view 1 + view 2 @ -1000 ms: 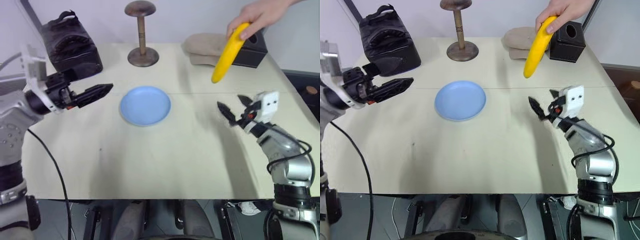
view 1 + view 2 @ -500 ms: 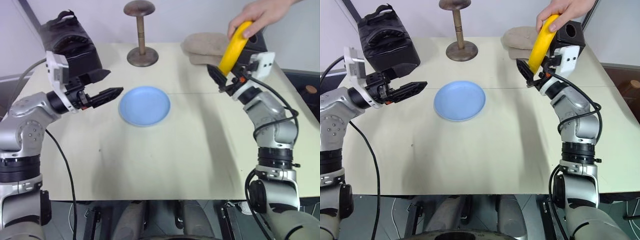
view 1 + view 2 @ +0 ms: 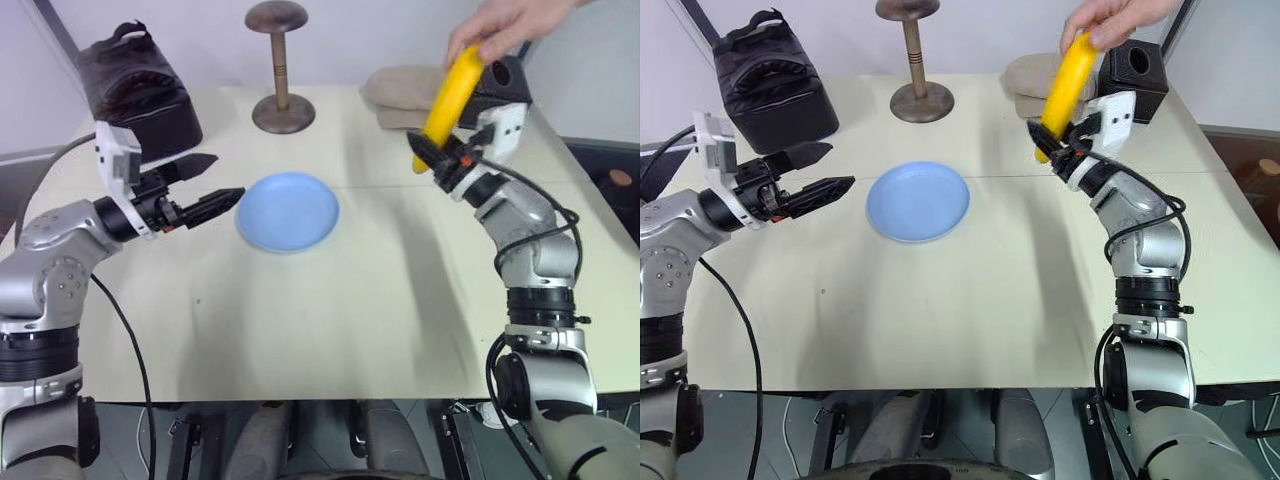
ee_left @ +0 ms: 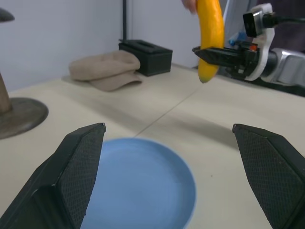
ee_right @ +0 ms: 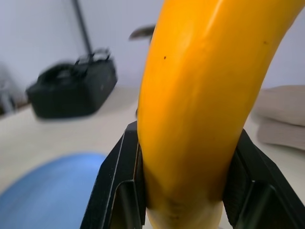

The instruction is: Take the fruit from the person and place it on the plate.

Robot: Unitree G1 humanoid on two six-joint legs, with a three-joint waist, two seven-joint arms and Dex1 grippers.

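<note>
Banana (image 3: 448,92) clamped in right tool (image 3: 428,160), person's hand (image 3: 503,24) holding top.

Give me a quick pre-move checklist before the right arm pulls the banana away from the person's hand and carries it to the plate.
1. Right gripper shut on the banana: ok, fingers clamp its lower end.
2. Person's hand released the banana: not ok, it holds the top end.
3. Plate free to receive it: ok, nothing lies on it.
4. Path from banana to plate free: ok, bare table between them.
5. Left gripper out of the way: not ok, it is open and hovers right by the plate's edge.
6. Grip firm enough for the carry: cannot tell.
</note>
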